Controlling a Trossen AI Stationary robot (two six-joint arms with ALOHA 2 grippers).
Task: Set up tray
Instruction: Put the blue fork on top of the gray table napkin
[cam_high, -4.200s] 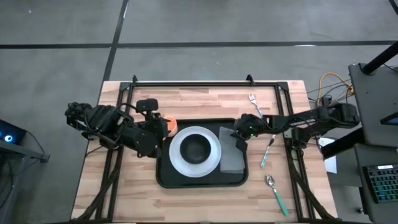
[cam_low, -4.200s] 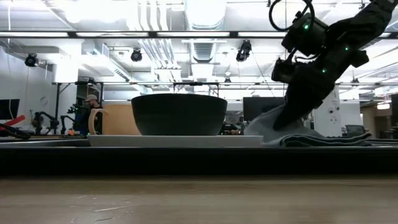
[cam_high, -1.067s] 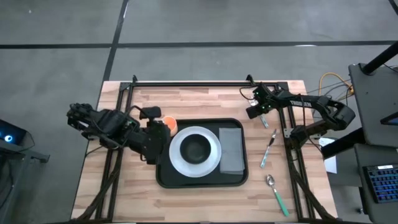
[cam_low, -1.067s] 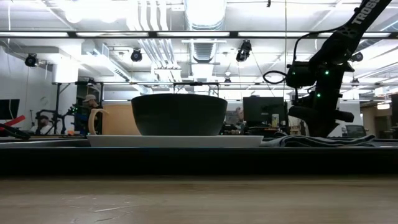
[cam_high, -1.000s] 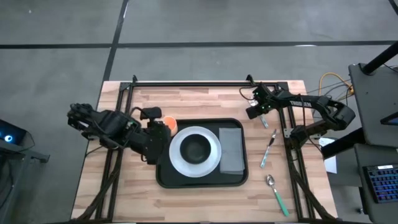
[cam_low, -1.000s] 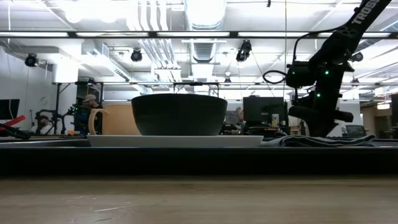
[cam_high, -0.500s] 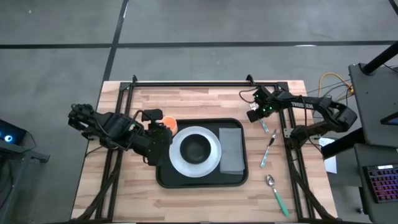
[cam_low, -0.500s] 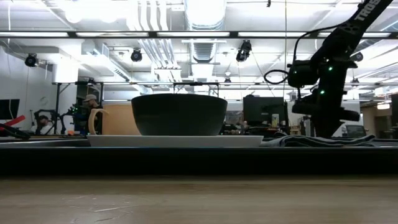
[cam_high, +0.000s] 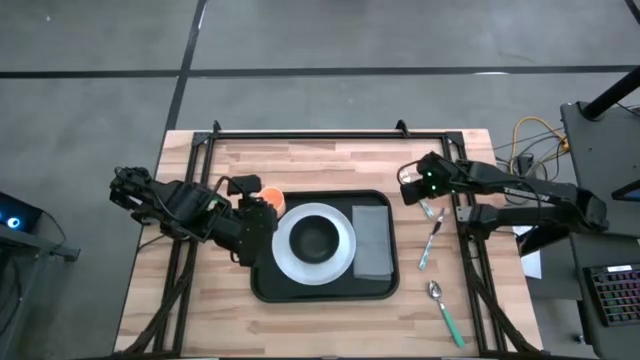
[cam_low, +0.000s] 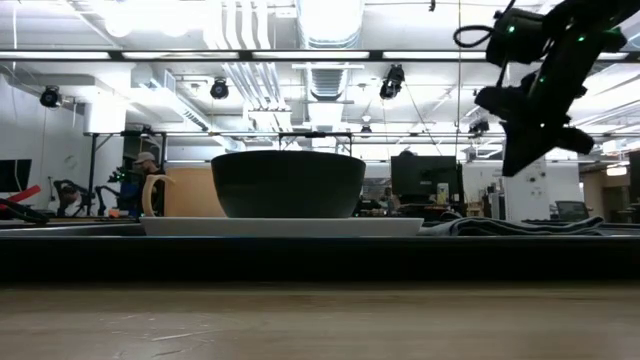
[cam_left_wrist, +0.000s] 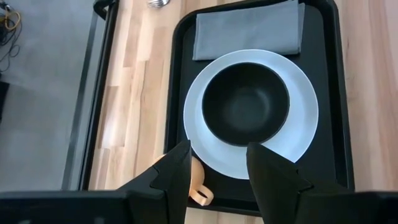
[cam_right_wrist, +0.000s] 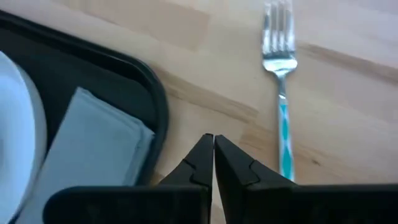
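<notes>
The black tray (cam_high: 325, 290) lies mid-table and carries a white plate (cam_high: 345, 262) with a black bowl (cam_high: 313, 240) on it. A grey folded napkin (cam_high: 373, 240) lies flat on the tray to the right of the plate. An orange mug (cam_high: 270, 197) stands on the tray at its far left corner. My left gripper (cam_left_wrist: 217, 171) hovers open over the tray's left rim, with the mug's handle (cam_left_wrist: 200, 190) showing below it. My right gripper (cam_right_wrist: 214, 138) is shut and empty, raised (cam_low: 525, 150) off the tray's far right corner. A teal-handled fork (cam_right_wrist: 281, 81) lies flat on the wood beside it.
A second teal-handled utensil (cam_high: 431, 240) and a spoon (cam_high: 441, 300) lie on the wood right of the tray. Black frame rails (cam_high: 300, 135) run along the far edge and both sides. Cables (cam_high: 530, 135) hang past the right edge. Bare wood shows near and far of the tray.
My right gripper has risen well above the table and shifted right and toward the far edge, with its forearm swinging lower across the right side. The tray, plate, bowl and mug stay where they were.
</notes>
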